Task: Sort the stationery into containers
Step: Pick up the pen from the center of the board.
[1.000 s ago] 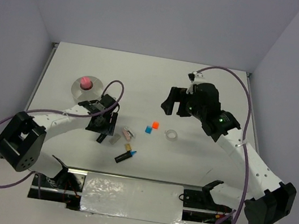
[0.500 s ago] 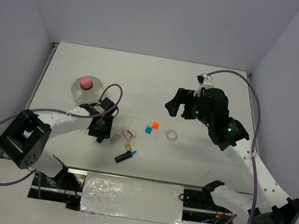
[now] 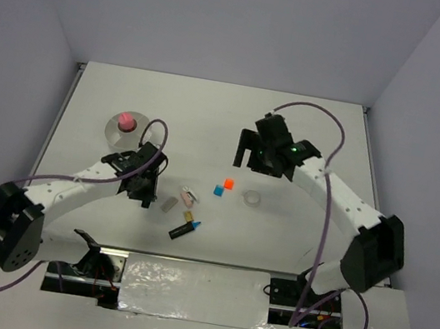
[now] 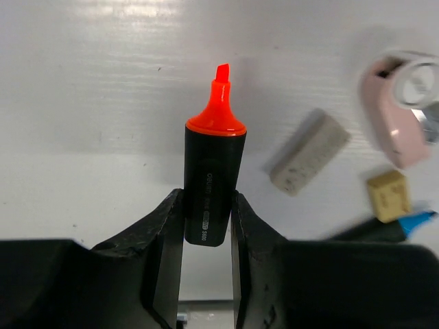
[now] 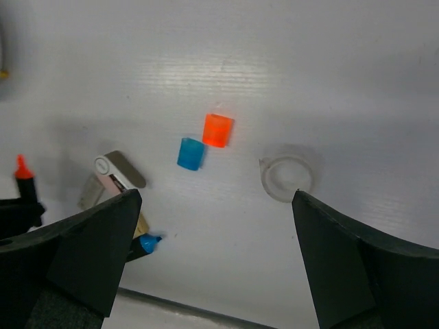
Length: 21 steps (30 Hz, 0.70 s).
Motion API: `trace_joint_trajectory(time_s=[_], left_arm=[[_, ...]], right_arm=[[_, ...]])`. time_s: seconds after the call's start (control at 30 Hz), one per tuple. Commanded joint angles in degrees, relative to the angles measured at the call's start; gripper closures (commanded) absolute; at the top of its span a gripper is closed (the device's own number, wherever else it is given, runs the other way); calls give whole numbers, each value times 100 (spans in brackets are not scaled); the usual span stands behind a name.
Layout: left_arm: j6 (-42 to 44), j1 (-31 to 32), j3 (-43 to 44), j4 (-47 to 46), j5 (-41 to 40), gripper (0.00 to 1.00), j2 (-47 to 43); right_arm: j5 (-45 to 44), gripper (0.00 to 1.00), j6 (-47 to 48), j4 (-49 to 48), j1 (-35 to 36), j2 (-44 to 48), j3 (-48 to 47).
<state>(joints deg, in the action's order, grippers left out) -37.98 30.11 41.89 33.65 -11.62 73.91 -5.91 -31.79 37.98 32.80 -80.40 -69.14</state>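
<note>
**Overhead and wrist views, stationery sort.** The left end effector [image 4: 207, 205] is clenched on the orange-capped marker [image 4: 214, 164]. One finger is pressed against each side of the black barrel, and the orange tip points away from the wrist. Whether the marker is raised off the worktop [image 3: 212, 112] cannot be told. This grasp is located left of centre, towards the near edge.

Just beside the held marker lie:
- the grey block [image 4: 310, 151];
- a pale pink piece [image 4: 396, 113] with a clear round end;
- the tan block [image 4: 388, 195];
- the blue-capped marker [image 3: 185, 229], nearest the near edge.

The orange cube [image 5: 218, 130] and blue cube [image 5: 191, 153] are seen close together near the centre of the worktop. The clear ring [image 5: 288, 178] lies apart from them on the side of the right edge.

The white bowl [image 3: 111, 131] is placed towards the left edge, farther back than the left end effector. A bright pink item [image 3: 125, 122] lies inside it; its compartment cannot be made out.

The right end effector [image 5: 216, 205] is released, with its fingers spread wide and nothing between them. It is held above the centre of the worktop, beyond the cubes and ring.
</note>
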Motion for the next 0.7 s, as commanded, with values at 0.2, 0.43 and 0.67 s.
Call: trace_joint_trajectory(time_s=[0.2,0.43,0.67], left_arm=[[255,127,1092,800,-183,100,-1396],[484,127,1252,898,63,100,-1844],[695,127,1225,889,169,100,-1986]], right_arm=[[-1025,12,-951,764,692,-1855,-1074],[-1448,38,-1812,553,886,-2295,-978],[-1483,44,-1972,492,930,-2937,-1145]])
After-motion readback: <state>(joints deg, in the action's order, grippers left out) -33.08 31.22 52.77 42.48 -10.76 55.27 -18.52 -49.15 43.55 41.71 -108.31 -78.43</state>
